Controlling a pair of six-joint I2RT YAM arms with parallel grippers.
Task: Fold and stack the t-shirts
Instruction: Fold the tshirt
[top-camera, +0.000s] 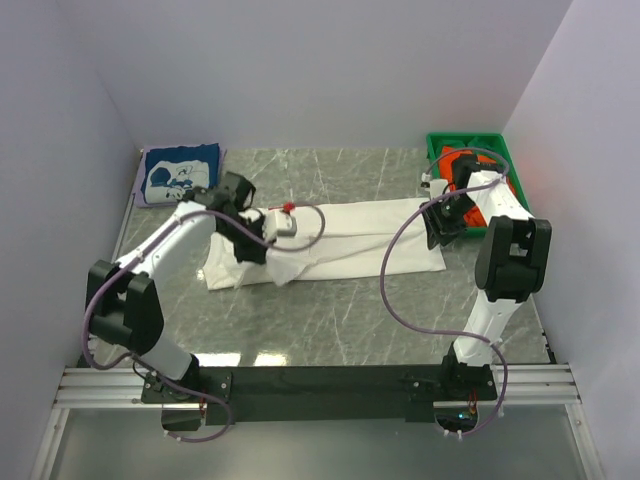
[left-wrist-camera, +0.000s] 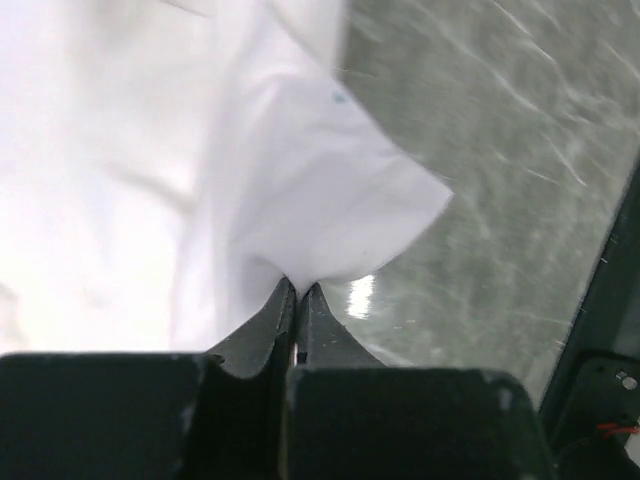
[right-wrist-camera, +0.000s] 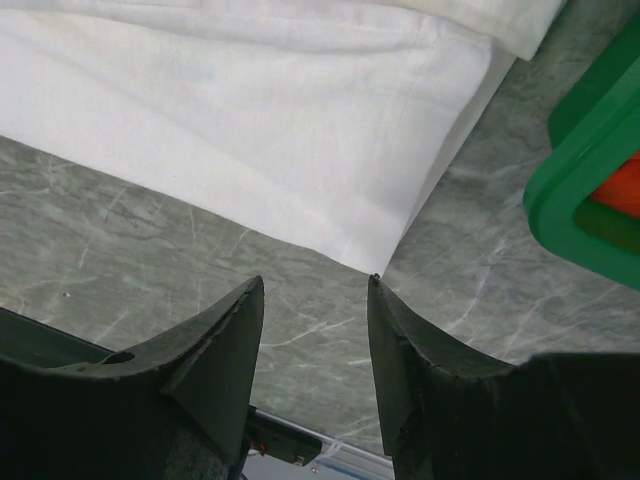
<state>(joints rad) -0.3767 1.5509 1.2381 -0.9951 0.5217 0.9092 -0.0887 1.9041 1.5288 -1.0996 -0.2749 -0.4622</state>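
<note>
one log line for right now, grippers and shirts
left gripper: shut on white shirt | right gripper: open, at its corner | navy shirt: folded, far left | orange shirt: in bin

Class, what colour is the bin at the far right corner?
Green; the bin shows best in the top external view.

Cloth t-shirt; glossy marbled table
</note>
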